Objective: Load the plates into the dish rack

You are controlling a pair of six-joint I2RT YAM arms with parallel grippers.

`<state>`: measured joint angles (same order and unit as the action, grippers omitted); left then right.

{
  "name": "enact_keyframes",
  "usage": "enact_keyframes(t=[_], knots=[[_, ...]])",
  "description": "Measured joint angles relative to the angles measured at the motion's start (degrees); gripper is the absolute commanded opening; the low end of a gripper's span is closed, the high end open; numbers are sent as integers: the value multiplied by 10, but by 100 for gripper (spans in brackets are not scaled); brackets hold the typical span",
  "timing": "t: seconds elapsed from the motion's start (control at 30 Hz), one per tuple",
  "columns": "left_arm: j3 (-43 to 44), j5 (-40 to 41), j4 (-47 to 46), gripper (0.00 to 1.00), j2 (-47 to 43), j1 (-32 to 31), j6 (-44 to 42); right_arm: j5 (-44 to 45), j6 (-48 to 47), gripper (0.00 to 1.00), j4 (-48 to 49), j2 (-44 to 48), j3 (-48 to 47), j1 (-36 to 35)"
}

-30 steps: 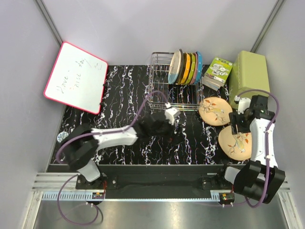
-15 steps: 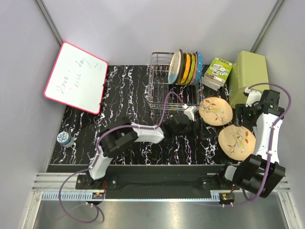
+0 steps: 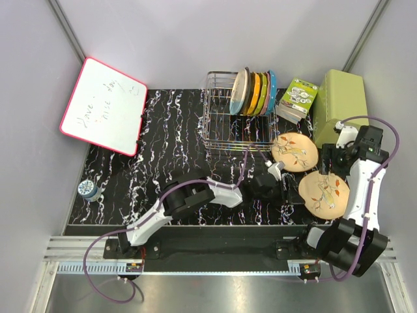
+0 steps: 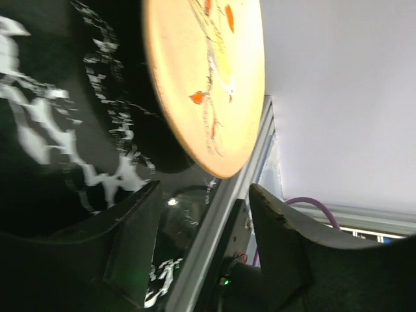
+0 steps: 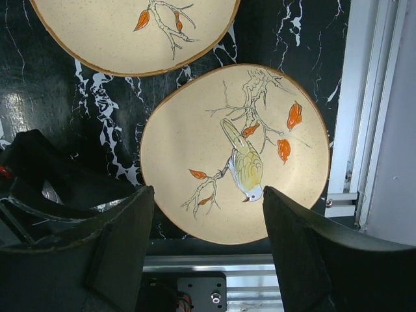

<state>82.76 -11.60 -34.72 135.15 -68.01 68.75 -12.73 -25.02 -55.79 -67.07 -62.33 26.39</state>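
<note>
My left gripper, jaws wide, sits low at near peach plate rim, probably to nip its edge since it lies flat on the table, right of dish rack. My right gripper hangs open above it.

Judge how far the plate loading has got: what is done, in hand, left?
Done: a row of plates stands in the dish rack. In hand: nothing gripped; the open left gripper faces the edge of the bird plate, the open right gripper hovers above it. Left: that plate and the leaf-sprig plate lie on the table.
</note>
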Motion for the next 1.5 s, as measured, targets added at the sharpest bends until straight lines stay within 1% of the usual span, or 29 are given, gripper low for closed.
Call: enact_keyframes(t=[0.1, 0.23, 0.4, 0.5, 0.57, 0.67, 0.7, 0.8, 0.83, 0.9, 0.93, 0.97, 1.0, 1.03, 1.07, 1.17, 1.23, 1.3, 1.37, 1.5], knots=[[19, 8, -1, 56, 10, -7, 9, 0, 0, 74, -5, 10, 1, 0], [61, 10, -1, 44, 42, -7, 33, 0, 0, 74, -11, 24, 1, 0], [71, 19, 17, 44, 57, -3, 68, 1, -1, 73, -16, 37, 1, 0], [73, 21, 33, 39, 57, 1, 82, 1, -2, 73, -18, 37, 1, 0], [82, 22, 41, 38, 59, 4, 85, 1, -2, 73, -17, 37, 1, 0], [97, 23, 49, 40, 63, 10, 84, 1, -1, 73, -17, 36, 1, 0], [102, 23, 52, 39, 64, 13, 84, 1, 0, 73, -17, 36, 1, 0], [118, 23, 60, 32, 70, 18, 82, 1, 0, 73, -17, 36, 1, 0], [122, 23, 62, 32, 73, 19, 82, 1, 0, 73, -17, 36, 2, 0], [124, 20, 66, 35, 76, 22, 83, 1, 0, 72, -15, 35, 2, 0], [124, 18, 68, 32, 78, 23, 83, 1, 0, 72, -14, 34, 3, 0], [124, 16, 69, 25, 79, 24, 83, 1, 0, 72, -13, 33, 4, 0], [125, 14, 73, 17, 81, 24, 85, 1, 0, 72, -12, 31, 5, 0], [129, 13, 80, 3, 83, 25, 86, 1, 0, 72, -11, 28, 5, 0], [132, 10, 81, 0, 84, 25, 90, 1, 0, 72, -10, 25, 5, 0], [139, 2, 86, 0, 85, 30, 89, 2, 3, 72, -10, 19, 6, 0], [135, -9, 89, 0, 85, 33, 86, 2, 3, 72, -10, 19, 7, 0], [121, -27, 71, 0, 84, 39, 91, 2, 2, 72, -10, 21, 8, 0], [89, -46, 49, 0, 75, 47, 96, 2, 0, 72, -10, 24, 11, 0], [-26, -93, -5, 0, 23, 77, 102, 1, -2, 71, -10, 32, 15, 0]])
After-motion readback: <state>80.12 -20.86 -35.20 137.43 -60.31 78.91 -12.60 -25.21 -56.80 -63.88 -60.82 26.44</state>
